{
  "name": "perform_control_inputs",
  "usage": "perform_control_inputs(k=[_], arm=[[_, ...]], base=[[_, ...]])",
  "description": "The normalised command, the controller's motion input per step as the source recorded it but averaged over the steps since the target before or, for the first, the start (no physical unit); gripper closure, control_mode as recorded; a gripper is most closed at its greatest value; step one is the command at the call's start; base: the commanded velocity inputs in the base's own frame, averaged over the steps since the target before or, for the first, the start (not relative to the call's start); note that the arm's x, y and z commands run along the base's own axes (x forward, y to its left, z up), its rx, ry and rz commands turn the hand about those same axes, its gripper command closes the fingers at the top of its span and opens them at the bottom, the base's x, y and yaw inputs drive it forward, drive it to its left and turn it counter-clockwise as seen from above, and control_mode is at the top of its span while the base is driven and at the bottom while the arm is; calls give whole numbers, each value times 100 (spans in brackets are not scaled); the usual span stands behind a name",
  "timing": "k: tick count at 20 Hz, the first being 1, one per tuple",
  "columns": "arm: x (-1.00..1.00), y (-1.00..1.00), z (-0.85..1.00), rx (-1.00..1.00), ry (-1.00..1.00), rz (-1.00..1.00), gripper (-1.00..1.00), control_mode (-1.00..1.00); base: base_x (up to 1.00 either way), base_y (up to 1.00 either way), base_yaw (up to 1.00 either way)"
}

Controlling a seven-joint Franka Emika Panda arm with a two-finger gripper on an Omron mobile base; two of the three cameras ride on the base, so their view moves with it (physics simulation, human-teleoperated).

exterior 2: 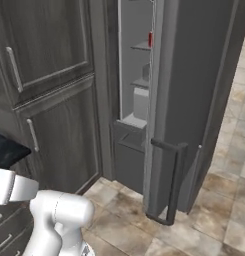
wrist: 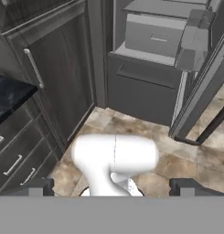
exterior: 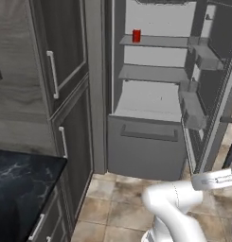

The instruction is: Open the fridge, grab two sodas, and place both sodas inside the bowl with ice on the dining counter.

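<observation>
The fridge (exterior: 150, 101) stands open, its pale interior with grey shelves and a drawer front facing me. Its dark door (exterior 2: 194, 100) is swung out to the right, with the bar handle (exterior 2: 170, 182) low on its edge. One soda, a short red can (exterior: 136, 36), stands upright on an upper shelf; a sliver of it (exterior 2: 150, 39) shows past the door edge. My gripper (wrist: 112, 187) is open with nothing between its fingertips (wrist: 38, 186), high over the floor and well short of the fridge (wrist: 150, 84). The bowl with ice and the dining counter are out of view.
Tall dark wood-grain cabinets (exterior: 65, 71) with bar handles stand left of the fridge. A black marbled countertop (exterior: 18, 184) over drawers juts in at the lower left. Door bins (exterior: 195, 108) line the open door. Tan tiled floor (exterior: 117, 203) lies in front.
</observation>
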Motion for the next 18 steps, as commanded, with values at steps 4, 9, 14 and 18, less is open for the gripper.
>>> perform_control_inputs(k=[4, 9, 14, 18], arm=[[0, 0, 0, 0, 0, 0, -100, 100], [0, 0, 0, 0, 0, 0, -100, 100], [0, 0, 0, 0, 0, 0, -100, 100], [0, 0, 0, 0, 0, 0, -100, 100]], base=[[72, 27, -14], [67, 15, -15], [56, 17, -17], [46, 10, -17]])
